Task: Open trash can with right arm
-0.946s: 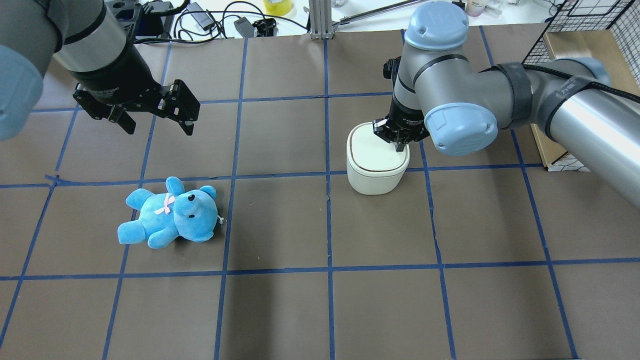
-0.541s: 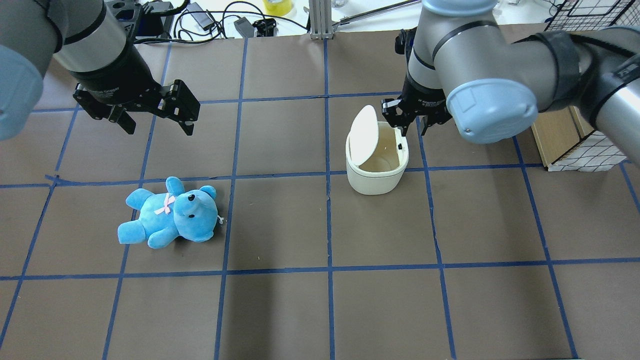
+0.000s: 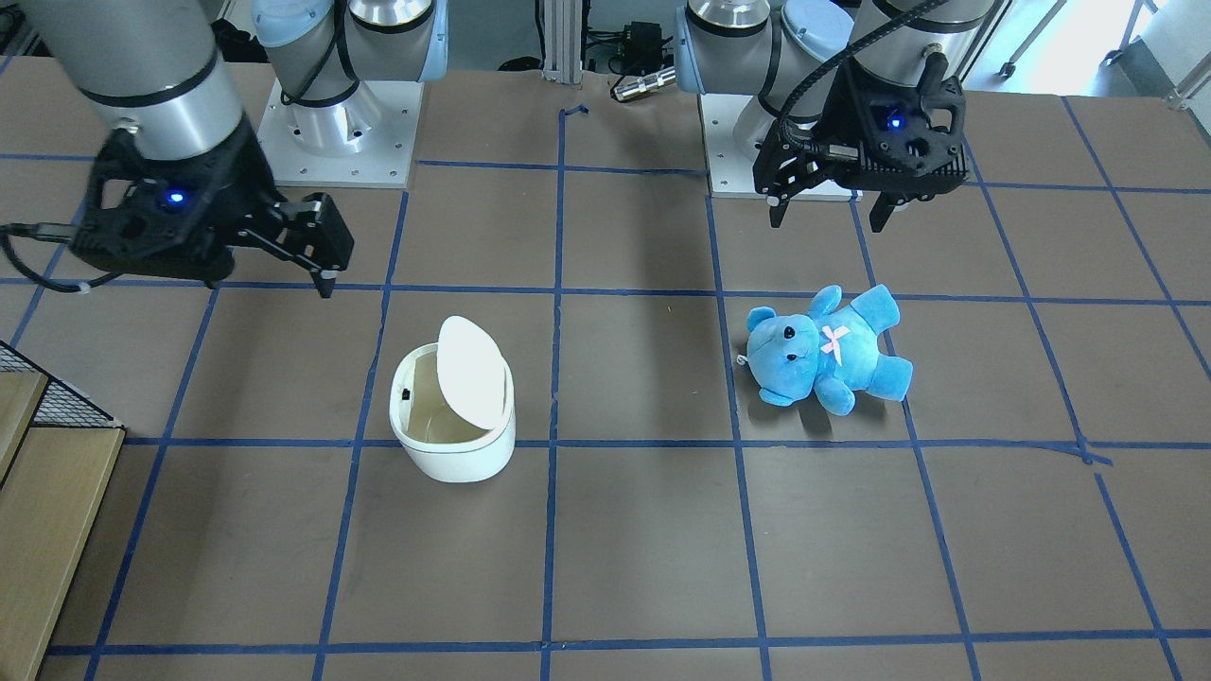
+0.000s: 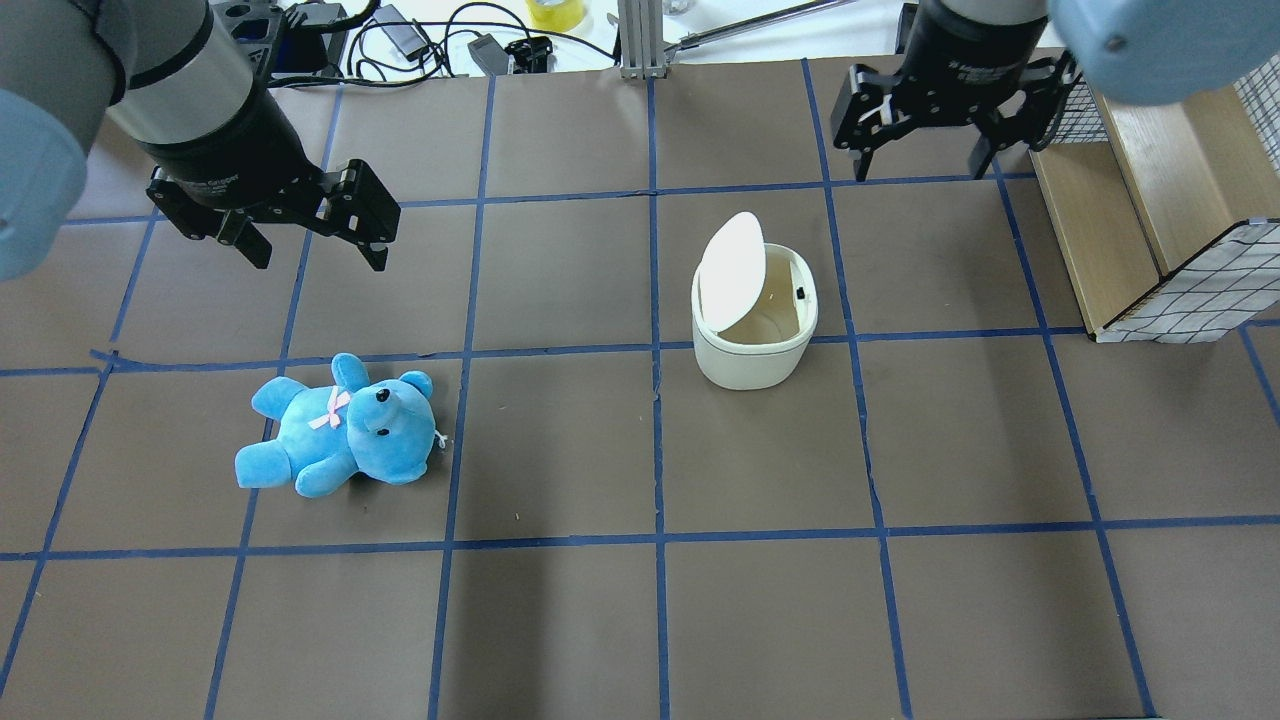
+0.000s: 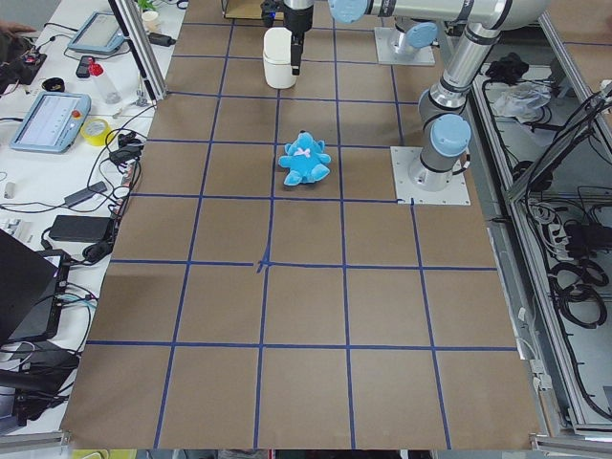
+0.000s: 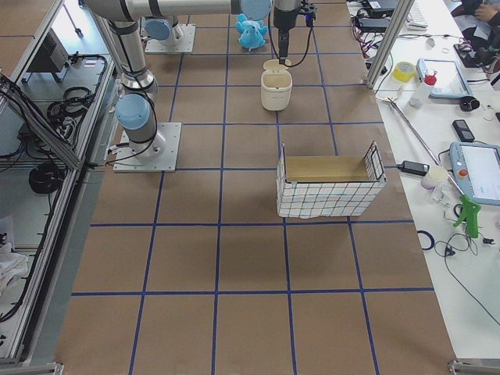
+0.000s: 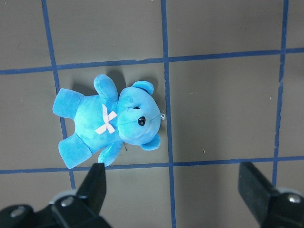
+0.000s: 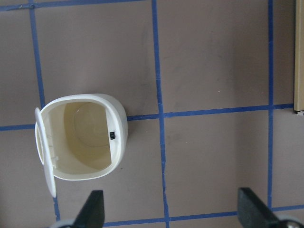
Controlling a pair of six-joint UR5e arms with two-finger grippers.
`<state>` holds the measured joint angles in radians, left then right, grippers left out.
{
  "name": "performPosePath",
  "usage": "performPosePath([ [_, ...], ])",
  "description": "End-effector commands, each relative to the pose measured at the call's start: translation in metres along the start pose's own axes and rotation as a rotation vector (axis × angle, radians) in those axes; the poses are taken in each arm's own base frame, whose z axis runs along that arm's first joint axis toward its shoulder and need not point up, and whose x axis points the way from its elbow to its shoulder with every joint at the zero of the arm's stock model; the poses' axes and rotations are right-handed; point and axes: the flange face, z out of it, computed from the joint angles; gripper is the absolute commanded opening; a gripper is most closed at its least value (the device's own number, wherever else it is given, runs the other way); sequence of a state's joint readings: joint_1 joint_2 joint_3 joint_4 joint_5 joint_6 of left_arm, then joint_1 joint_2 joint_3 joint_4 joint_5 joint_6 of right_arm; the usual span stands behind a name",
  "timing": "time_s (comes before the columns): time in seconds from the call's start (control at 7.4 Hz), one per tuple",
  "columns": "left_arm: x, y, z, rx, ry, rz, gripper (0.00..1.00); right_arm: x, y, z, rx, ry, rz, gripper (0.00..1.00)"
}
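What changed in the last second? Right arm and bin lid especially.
The lid of the trash can went from lying flat and shut to flipped up. The right gripper, which was down on the lid, rose clear of it and is open and empty. The left gripper, the teddy bear and the trash can's position are unchanged.

You'll see the lid (image 4: 732,265) of the trash can (image 4: 752,362), flat shut a second ago, now tipped up. The right gripper (image 4: 925,168) has left the trash can's rim and drawn well clear, jaws spread wider.

Bright even light, soft shadows
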<state>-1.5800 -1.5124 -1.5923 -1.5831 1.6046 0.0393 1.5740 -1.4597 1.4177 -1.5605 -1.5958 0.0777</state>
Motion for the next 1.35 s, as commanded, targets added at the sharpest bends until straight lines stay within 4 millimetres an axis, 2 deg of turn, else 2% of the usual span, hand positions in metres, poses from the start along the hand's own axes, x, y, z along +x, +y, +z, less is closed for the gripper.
performPosePath([
  [0.0,0.0,0.0,0.0,0.0,0.0,0.001,1.0,0.023,-0.004,-0.011,0.016,-0.001,0.019,1.0],
  [0.27,0.0,0.0,0.0,0.0,0.0,-0.001,1.0,0.01,-0.003,-0.015,0.037,-0.061,0.002,1.0],
  [1.22,0.0,0.0,0.0,0.0,0.0,-0.001,1.0,0.011,-0.002,-0.017,0.039,-0.051,0.002,1.0],
])
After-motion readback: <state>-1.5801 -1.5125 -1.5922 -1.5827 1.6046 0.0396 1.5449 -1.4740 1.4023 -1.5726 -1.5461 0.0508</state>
